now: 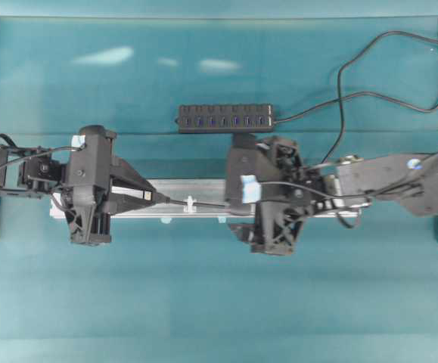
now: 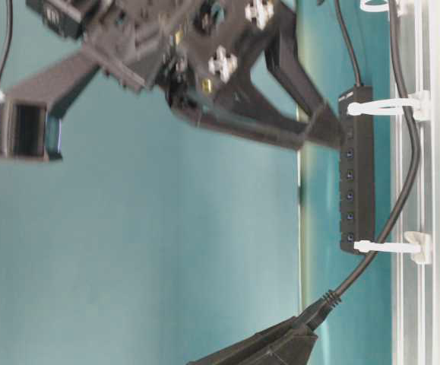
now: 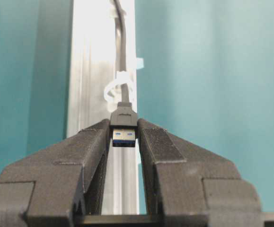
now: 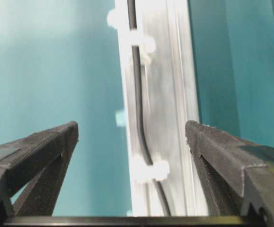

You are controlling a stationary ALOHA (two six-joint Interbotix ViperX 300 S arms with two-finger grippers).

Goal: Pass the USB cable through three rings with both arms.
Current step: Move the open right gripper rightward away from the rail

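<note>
The USB cable (image 3: 122, 56) ends in a black plug (image 3: 124, 124), and my left gripper (image 3: 124, 126) is shut on that plug just past the nearest whitish ring (image 3: 120, 90). From above, the left gripper (image 1: 156, 197) sits at the left end of the rail, with one ring (image 1: 191, 204) right beside it. The cable (image 2: 411, 152) runs along the rail through two rings (image 2: 387, 106) (image 2: 387, 247); a third ring (image 2: 375, 6) shows at the top edge. My right gripper (image 4: 131, 126) hangs open above the rail, its jaws straddling the cable (image 4: 139, 94) and a ring (image 4: 148, 169) without touching them.
A long silver rail (image 1: 203, 187) carries the rings across the teal table. A black multi-port hub (image 1: 226, 117) lies behind it, and its cord (image 1: 355, 68) loops off to the back right. Pale blue tape tabs (image 4: 120, 117) line the rail's edge.
</note>
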